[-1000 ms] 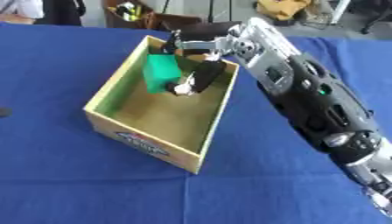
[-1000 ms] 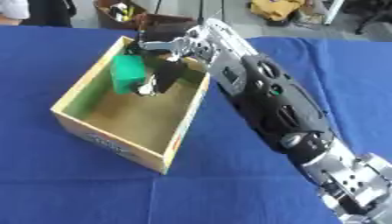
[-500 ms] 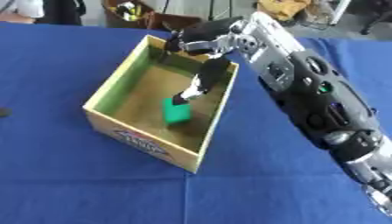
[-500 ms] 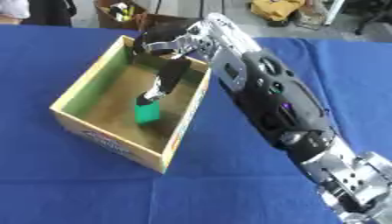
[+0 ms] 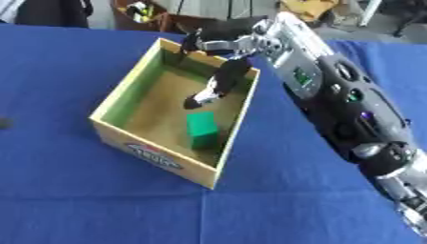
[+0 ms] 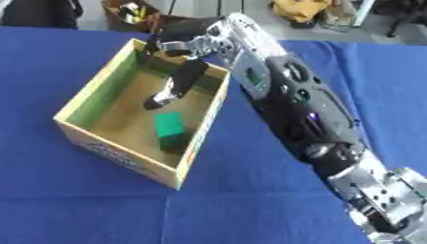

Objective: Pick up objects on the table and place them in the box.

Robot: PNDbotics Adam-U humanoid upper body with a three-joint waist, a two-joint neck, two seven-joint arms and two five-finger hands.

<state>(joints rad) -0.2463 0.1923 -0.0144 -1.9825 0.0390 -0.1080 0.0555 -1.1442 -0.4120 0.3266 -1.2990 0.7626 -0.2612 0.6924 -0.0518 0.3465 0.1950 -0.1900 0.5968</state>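
Observation:
A green block (image 5: 202,129) rests on the floor of the yellow-rimmed box (image 5: 153,157), near its front right wall. My right hand (image 5: 223,78) reaches in over the box's far right corner, open, its dark fingers (image 6: 164,97) spread apart above the box floor. The hand is clear of the block, which sits a little nearer the front. Nothing is in the hand. My right arm (image 5: 333,90) runs from the lower right across the blue table to the box. My left hand shows in neither view.
The blue table (image 5: 75,200) surrounds the box on all sides. A small dark thing (image 5: 4,123) lies at the table's left edge. Bags and clutter (image 6: 133,12) stand beyond the far edge.
The green block left my right hand and dropped to the box floor, ending near the front right wall. The hand's fingers straightened and are now spread apart with nothing in them.

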